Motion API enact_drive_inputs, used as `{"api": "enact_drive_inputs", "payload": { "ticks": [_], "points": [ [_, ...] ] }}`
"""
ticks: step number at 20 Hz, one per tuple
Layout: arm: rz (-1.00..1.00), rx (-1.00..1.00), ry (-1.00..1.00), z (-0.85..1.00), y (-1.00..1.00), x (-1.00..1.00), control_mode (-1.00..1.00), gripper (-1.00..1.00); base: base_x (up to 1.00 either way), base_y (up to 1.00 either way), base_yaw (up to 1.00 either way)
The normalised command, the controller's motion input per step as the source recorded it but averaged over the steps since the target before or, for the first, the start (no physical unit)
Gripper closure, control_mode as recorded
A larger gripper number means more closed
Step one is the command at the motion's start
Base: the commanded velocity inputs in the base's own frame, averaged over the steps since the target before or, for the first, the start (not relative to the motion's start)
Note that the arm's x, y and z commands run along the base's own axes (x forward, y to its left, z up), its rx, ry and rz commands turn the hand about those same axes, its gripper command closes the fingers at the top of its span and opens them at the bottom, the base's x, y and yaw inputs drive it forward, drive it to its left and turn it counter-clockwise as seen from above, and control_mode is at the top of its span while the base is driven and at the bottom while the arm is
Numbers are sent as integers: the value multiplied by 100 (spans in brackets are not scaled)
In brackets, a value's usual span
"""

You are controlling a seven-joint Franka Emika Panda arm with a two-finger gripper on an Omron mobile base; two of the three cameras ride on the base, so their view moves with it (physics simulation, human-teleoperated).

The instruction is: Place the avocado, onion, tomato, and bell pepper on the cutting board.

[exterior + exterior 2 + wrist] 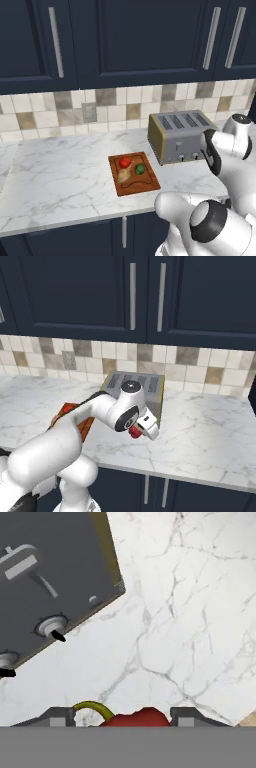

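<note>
With the bell pepper (136, 717) pinched between the fingers (190, 716) above the bench (190, 612), just beside the toaster (45, 577) at its 10 o'clock, a careless swing toward the cutting board (134, 175) could clip that toaster or loosen the grip.

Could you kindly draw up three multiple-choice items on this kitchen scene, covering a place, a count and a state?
1. Where does the toaster stand relative to the cutting board in the left base view?
A. To its right
B. To its left
C. On top of it

2. How many vegetables lie on the cutting board?
A. One
B. Three
C. Five

3. What is the gripper doing?
A. Hanging open and empty
B. Pressing a toaster knob
C. Closed on the bell pepper

Answers: 1 A, the toaster sits right of the board. 2 B, the tomato, avocado and onion rest there. 3 C, the red pepper sits between the fingertips in the hand view.
</note>
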Motion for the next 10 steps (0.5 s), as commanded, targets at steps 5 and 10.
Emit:
{"api": "enact_drive_inputs", "payload": {
  "ticks": [5,10],
  "points": [
    [-1,6,0,7,100,0,-100,100,0,0,0],
    [0,7,1,0,100,4,-100,100,0,0,0]
  ]
}}
